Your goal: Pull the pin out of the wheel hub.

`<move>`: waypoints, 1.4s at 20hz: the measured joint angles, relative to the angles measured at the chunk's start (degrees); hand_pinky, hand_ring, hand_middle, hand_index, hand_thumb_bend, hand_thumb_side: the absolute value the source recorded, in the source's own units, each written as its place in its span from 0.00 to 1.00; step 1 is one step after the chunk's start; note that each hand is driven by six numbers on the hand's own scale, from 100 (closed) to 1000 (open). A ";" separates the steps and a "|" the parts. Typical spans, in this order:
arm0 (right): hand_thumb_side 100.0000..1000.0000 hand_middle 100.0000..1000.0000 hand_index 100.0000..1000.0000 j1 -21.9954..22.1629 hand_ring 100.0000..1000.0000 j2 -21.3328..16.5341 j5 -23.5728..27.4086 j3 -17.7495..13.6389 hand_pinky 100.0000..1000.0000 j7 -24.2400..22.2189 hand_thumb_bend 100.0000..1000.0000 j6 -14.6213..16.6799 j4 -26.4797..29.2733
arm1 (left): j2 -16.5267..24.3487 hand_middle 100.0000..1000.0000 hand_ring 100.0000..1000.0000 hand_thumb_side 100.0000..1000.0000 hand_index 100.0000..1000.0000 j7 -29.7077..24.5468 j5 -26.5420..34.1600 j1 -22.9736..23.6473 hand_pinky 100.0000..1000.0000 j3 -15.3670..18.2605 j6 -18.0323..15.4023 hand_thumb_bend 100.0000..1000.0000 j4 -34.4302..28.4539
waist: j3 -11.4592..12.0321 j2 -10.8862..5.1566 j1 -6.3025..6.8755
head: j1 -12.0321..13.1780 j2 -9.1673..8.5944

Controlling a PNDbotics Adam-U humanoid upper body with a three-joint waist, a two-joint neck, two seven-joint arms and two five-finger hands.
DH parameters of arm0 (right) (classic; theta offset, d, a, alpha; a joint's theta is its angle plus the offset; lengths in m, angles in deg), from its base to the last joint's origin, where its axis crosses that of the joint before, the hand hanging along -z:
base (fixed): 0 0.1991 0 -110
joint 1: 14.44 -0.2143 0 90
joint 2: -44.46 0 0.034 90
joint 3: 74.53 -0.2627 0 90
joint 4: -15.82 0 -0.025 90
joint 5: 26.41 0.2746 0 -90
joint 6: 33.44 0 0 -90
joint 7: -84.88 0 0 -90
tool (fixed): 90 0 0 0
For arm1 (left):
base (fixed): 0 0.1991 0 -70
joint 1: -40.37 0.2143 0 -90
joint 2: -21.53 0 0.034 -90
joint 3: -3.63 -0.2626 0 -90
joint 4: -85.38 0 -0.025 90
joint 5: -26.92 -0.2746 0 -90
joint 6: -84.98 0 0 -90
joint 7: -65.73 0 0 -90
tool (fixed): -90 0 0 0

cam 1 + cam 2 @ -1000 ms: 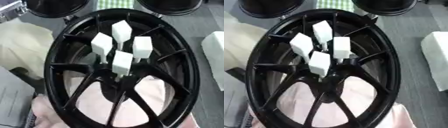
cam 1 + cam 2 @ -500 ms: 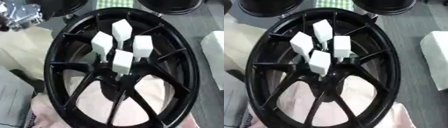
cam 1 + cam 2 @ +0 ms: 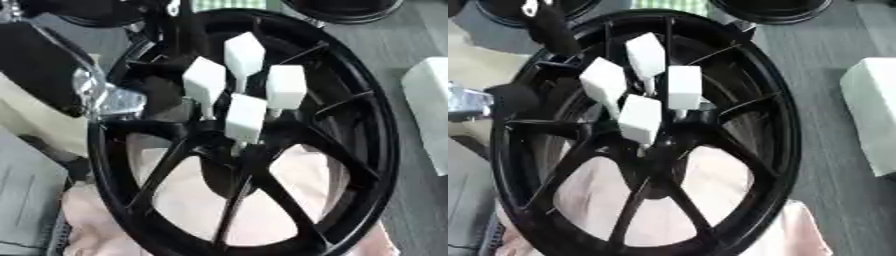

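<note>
A black spoked wheel hub (image 3: 378,125) lies flat and fills most of both views. Several white block-headed pins stand upright in its centre: one at the far side (image 3: 244,52), one on the left (image 3: 204,80), one on the right (image 3: 285,86) and one nearest me (image 3: 246,117). My left hand (image 3: 551,29) comes in from the upper left, black with a silver joint (image 3: 112,101). It hovers over the rim's left side, just left of the pins. Its fingers are spread and it holds nothing. The right hand does not show.
A pink cloth (image 3: 188,202) lies under the hub. Two other dark wheels (image 3: 343,7) sit at the far edge. A white block (image 3: 429,107) stands on the grey floor to the right, and a pale beige surface (image 3: 26,117) lies to the left.
My left arm has come in from the upper left corner and now reaches over the hub's left rim towards the pins. The pins and hub have not moved.
</note>
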 measured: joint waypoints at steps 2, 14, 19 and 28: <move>0.31 0.35 0.50 0.00 0.40 0.00 0.00 0.03 0.51 -0.04 0.27 0.04 -0.04 | -0.57 0.70 0.66 0.47 0.81 -1.49 -1.28 -0.55 0.68 -0.14 1.01 0.19 0.00 | 0.02 0.00 -0.01 | -0.03 0.01; 0.31 0.35 0.50 0.00 0.40 0.00 -0.01 0.61 0.51 -0.51 0.26 0.51 -0.43 | -2.99 0.76 0.69 0.21 0.83 0.10 -10.68 -1.89 0.71 -0.81 0.88 0.17 0.00 | -0.13 0.00 -0.18 | -0.05 0.00; 0.31 0.35 0.50 -0.02 0.40 0.00 -0.02 0.72 0.51 -0.70 0.27 0.73 -0.66 | -3.52 0.69 0.64 0.13 0.80 1.57 -12.42 -1.89 0.66 -1.27 1.41 0.11 0.35 | -0.46 0.01 -0.34 | -0.05 -0.03; 0.31 0.36 0.50 -0.08 0.40 0.05 -0.02 1.02 0.51 -0.63 0.26 1.15 -0.66 | -4.26 0.66 0.61 0.12 0.78 1.28 -14.09 -1.57 0.63 -2.21 1.90 0.10 3.25 | -1.10 0.48 -0.55 | 0.14 -0.03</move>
